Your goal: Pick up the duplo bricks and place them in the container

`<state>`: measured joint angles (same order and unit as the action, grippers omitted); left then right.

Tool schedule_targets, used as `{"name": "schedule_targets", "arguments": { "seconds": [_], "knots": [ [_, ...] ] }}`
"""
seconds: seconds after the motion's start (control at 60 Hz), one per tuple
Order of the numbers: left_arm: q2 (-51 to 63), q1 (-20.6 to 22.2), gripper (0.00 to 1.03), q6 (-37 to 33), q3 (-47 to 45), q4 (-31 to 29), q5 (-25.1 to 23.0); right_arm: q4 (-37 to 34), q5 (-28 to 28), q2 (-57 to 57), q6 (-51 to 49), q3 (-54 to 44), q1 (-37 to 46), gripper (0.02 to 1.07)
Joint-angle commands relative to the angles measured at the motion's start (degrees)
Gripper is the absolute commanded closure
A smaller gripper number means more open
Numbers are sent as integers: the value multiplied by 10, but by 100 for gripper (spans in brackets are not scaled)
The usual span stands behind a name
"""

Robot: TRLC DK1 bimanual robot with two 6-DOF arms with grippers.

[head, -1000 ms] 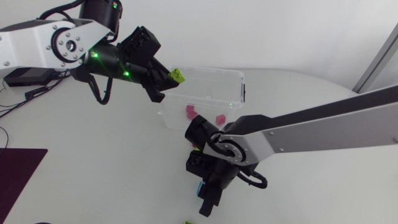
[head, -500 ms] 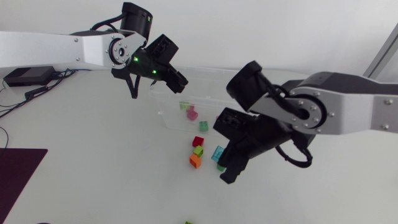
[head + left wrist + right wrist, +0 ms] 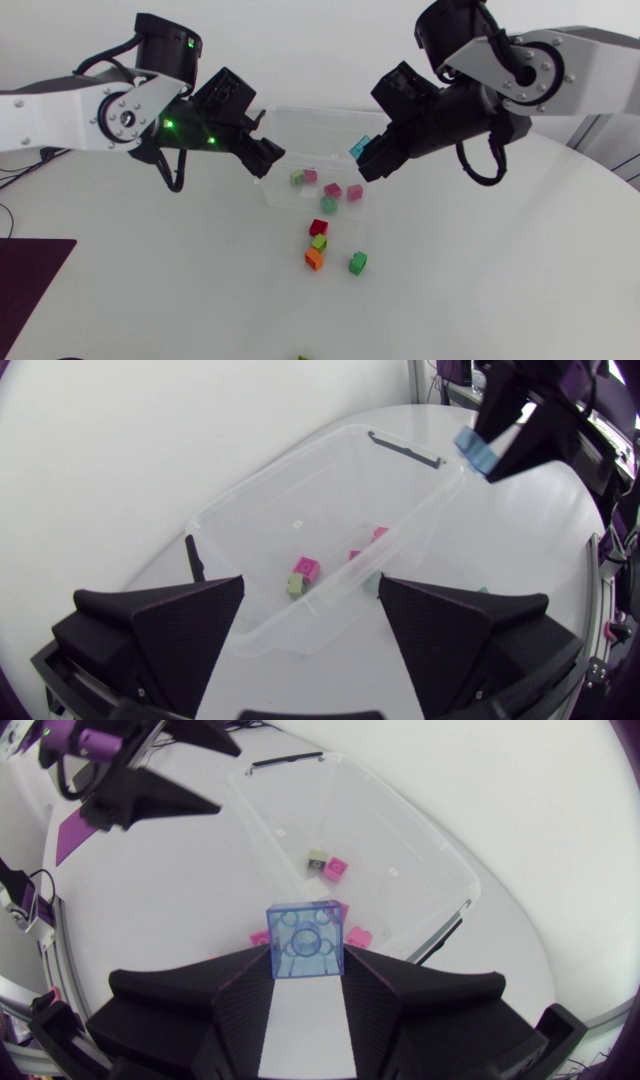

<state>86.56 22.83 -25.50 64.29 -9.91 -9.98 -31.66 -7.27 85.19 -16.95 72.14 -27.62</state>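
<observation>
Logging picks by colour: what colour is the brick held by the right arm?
Translucent light blue; the brick shows best in the right wrist view.

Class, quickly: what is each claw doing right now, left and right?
Left claw: open, holding nothing.
Right claw: closed on a blue brick.

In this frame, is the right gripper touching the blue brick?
Touching. The right wrist view shows the blue brick held between the two fingers of the right gripper. Each finger presses against one side of it, with no gap.
</observation>
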Motion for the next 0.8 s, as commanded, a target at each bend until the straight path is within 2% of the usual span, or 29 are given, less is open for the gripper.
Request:
{"name": "schedule_targets", "arguments": {
  "seconds": [0.0,0.217,0.467,0.55,0.683,0.717,0.783],
  "knots": [
    [-31,14,9,-11,-53,2,1,22,-1,31,10,26,10,78],
    [-33,55,9,-48,-130,1,0,74,15,96,26,81,24,78],
    [26,93,9,-51,-138,-7,-3,147,67,178,27,121,36,77],
    [55,107,9,-47,-131,-10,-3,161,79,208,28,143,44,63],
    [83,124,9,-43,-121,-12,-3,161,81,223,34,156,54,15],
    [90,127,9,-41,-116,-14,-3,162,81,214,36,148,55,11],
    [107,129,9,-34,-102,-27,-2,175,80,181,37,117,56,9]
  ]
}}
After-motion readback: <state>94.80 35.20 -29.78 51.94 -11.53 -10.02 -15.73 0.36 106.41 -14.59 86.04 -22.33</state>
